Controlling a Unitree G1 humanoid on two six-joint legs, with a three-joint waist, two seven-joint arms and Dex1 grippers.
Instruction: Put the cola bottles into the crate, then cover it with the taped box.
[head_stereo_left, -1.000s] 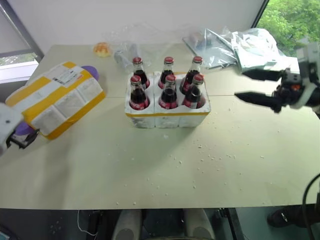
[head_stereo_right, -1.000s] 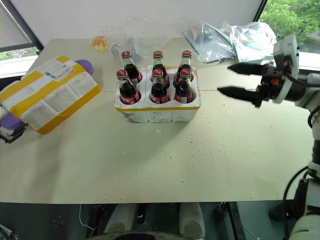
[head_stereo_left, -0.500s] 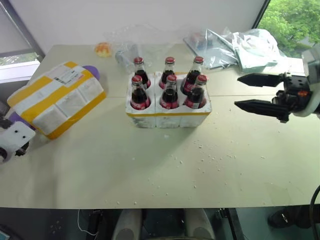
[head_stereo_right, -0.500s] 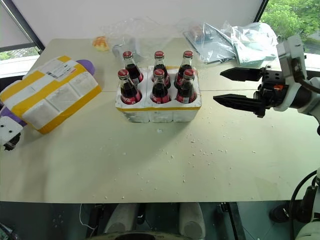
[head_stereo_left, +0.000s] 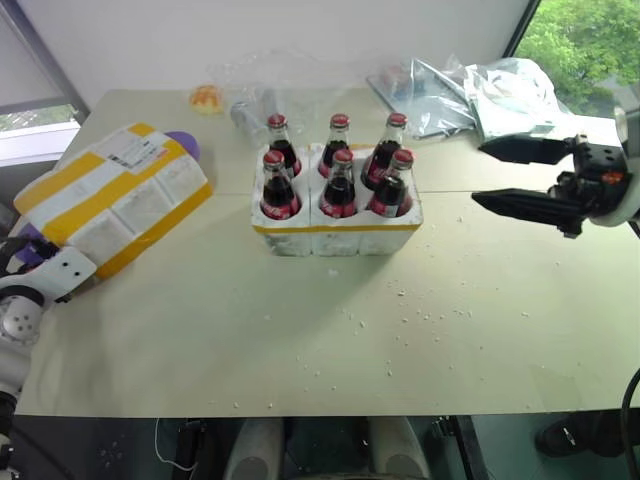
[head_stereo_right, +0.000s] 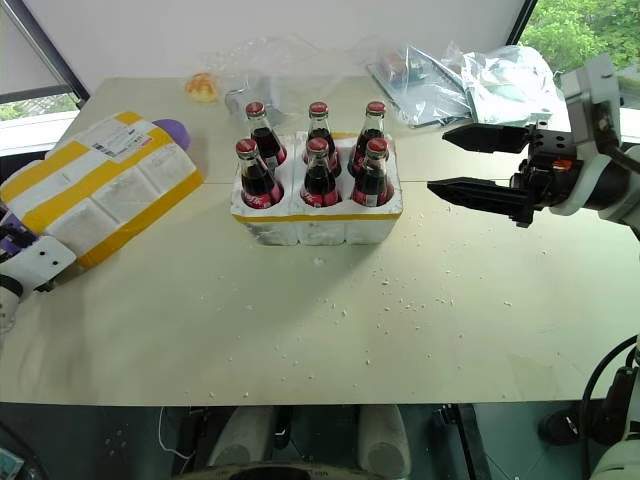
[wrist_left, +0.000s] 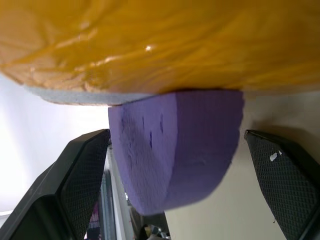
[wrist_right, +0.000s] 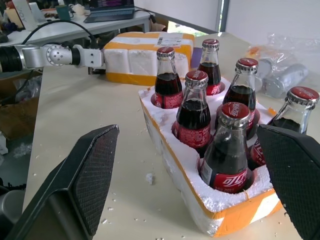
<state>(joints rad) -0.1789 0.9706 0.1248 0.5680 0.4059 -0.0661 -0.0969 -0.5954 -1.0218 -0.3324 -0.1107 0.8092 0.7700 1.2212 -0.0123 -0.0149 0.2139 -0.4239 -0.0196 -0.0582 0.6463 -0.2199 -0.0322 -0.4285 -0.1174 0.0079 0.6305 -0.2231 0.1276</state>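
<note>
both sets of jaws spread wide. left gripper has come down and forward to the near end of the white styrofoam box banded in yellow tape, straddling the purple foam block wedged under it, nothing pinched yet. six red-capped glass cola bottles all sit in the white foam crate mid-table. right gripper hovers beside the crate. loading looks done; covering comes next.

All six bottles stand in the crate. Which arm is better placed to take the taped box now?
Probably the left: its gripper is open at the taped box; the right gripper hovers beyond the crate.
</note>
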